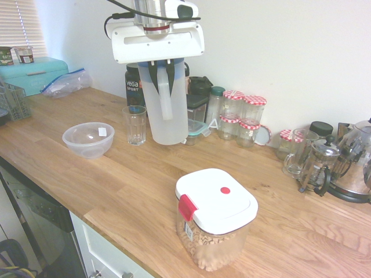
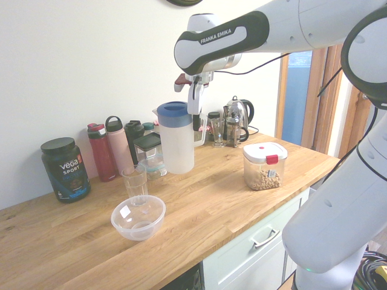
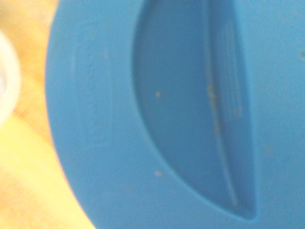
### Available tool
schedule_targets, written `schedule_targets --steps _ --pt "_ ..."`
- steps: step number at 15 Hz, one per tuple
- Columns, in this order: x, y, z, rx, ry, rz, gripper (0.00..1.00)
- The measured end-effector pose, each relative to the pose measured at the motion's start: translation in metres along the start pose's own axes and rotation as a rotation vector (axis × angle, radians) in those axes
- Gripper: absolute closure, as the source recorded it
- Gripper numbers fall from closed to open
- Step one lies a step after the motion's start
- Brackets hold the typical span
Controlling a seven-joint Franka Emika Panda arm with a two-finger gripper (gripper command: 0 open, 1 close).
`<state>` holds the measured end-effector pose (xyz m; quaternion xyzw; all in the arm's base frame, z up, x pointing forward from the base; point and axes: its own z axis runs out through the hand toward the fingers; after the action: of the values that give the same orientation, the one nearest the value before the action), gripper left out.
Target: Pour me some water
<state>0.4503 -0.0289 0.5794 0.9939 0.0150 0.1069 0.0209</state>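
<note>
The gripper (image 1: 163, 65) was closed down on the handle of the jug (image 1: 164, 110) from straight above, its dark fingers (image 1: 153, 72) straddling the top of the white handle just under the blue lid (image 2: 173, 110), which filled the blurred wrist view. The jug stood upright toward the back edge of the worktop (image 1: 133, 185), its long axis vertical; whether its base was touching the wood or hanging just clear of it could not be told. The water inside was barely visible through the frosted wall, so its level was unclear. The empty glass (image 1: 135, 124) stood just beside the jug, on the side toward the clear bowl (image 1: 88, 139), which sat nearer the front edge. The pour would probably turn on that one relation: the handle faced away from the back wall, and the jug would need tipping sideways toward the glass, its rim brought above the glass's mouth
</note>
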Motion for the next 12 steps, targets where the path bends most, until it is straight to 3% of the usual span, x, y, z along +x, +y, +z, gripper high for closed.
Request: schedule_targets --steps 4,12 --pt "0.012 -0.029 -0.003 -0.066 -0.024 -0.169 1.0" --pt "0.059 -0.11 0.026 -0.393 -0.113 -0.329 1.0"
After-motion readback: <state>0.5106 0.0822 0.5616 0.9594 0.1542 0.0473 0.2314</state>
